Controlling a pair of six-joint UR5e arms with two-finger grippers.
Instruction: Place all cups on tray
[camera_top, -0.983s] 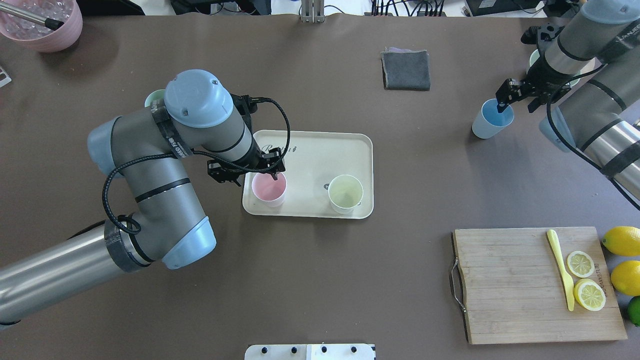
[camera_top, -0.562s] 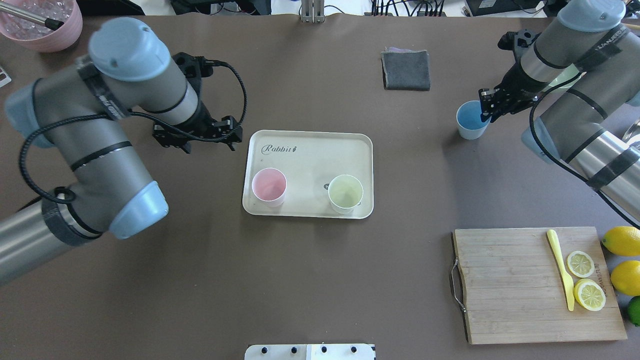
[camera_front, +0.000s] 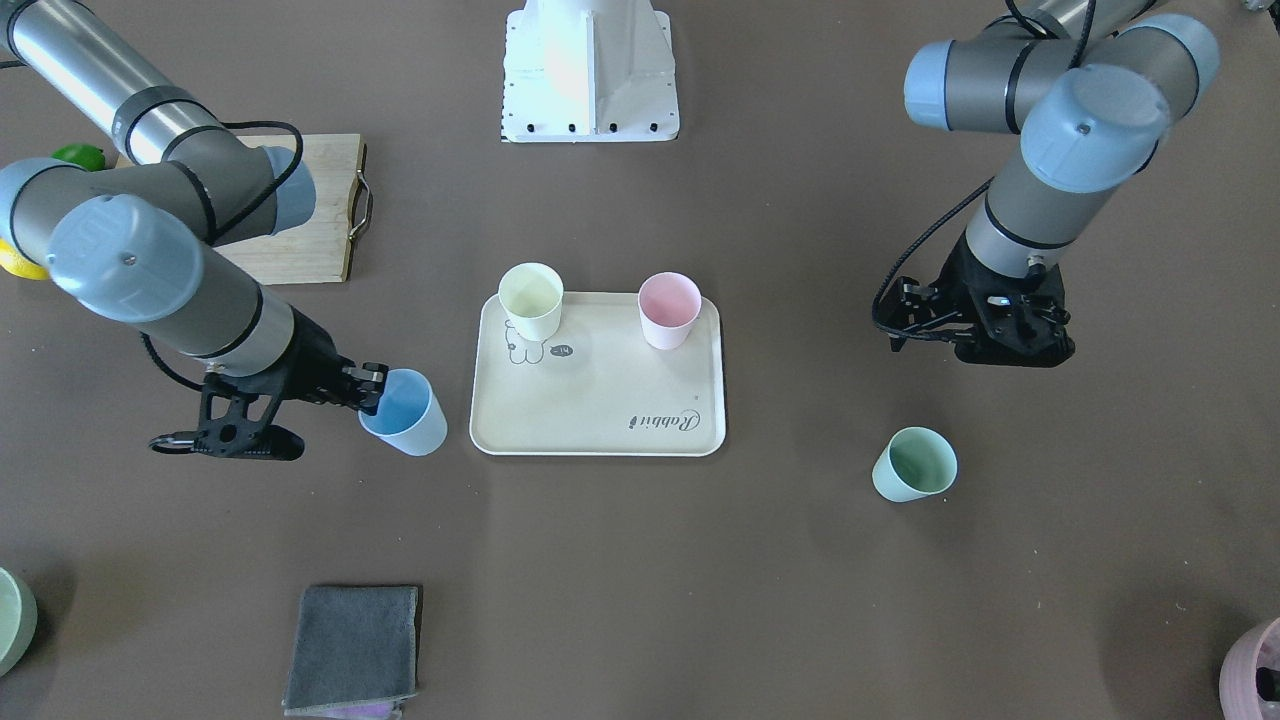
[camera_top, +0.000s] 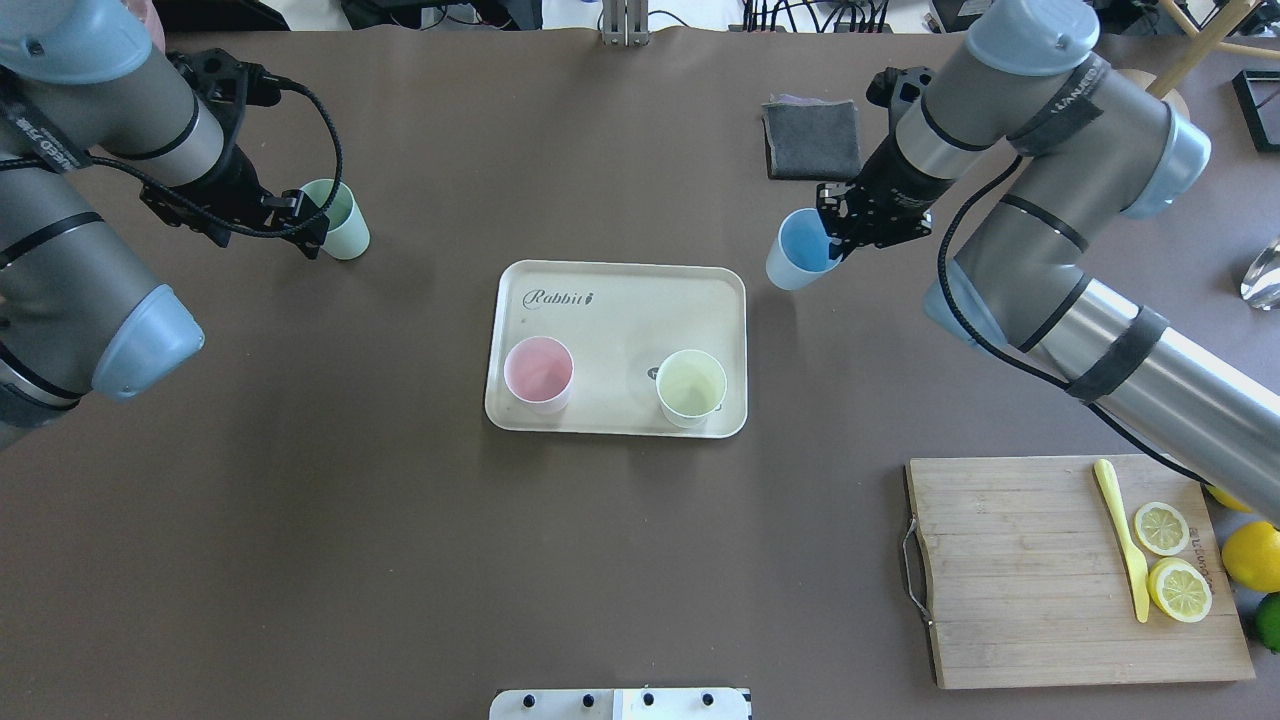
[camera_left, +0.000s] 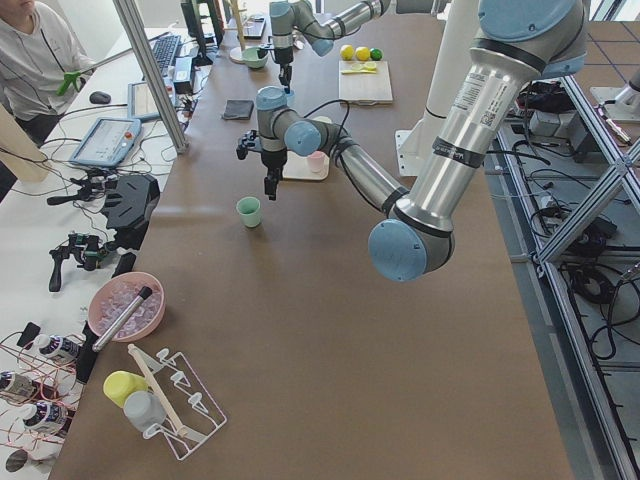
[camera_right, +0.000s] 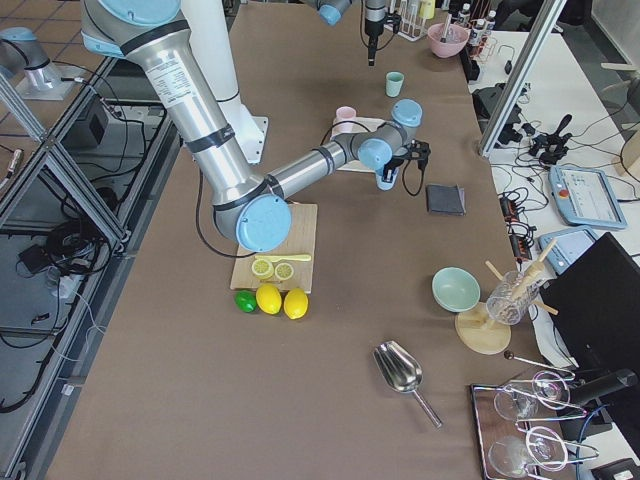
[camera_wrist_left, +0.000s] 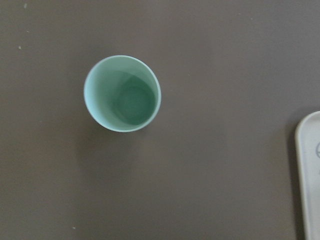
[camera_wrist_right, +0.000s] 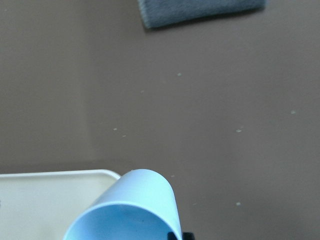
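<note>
The cream tray (camera_top: 620, 310) lies mid-table and holds a pink cup (camera_top: 538, 373) and a pale yellow cup (camera_top: 690, 387), both upright. My right gripper (camera_top: 835, 240) is shut on the rim of a blue cup (camera_top: 800, 255). It holds the cup tilted, just off the tray's far right corner (camera_wrist_right: 50, 200). A mint green cup (camera_top: 340, 232) stands on the table far left of the tray and sits up and left of centre in the left wrist view (camera_wrist_left: 122, 93). My left gripper (camera_top: 235, 225) is open and empty, up beside this cup.
A folded grey cloth (camera_top: 812, 140) lies beyond the tray. A wooden cutting board (camera_top: 1000, 570) with a yellow knife and lemon slices is at the front right, with lemons (camera_top: 1250, 555) beside it. A pink bowl (camera_front: 1255, 670) sits at a far corner.
My left gripper let go of the pink cup on the tray and swung away far left to the green cup. My right gripper carried the blue cup leftward up to the tray.
</note>
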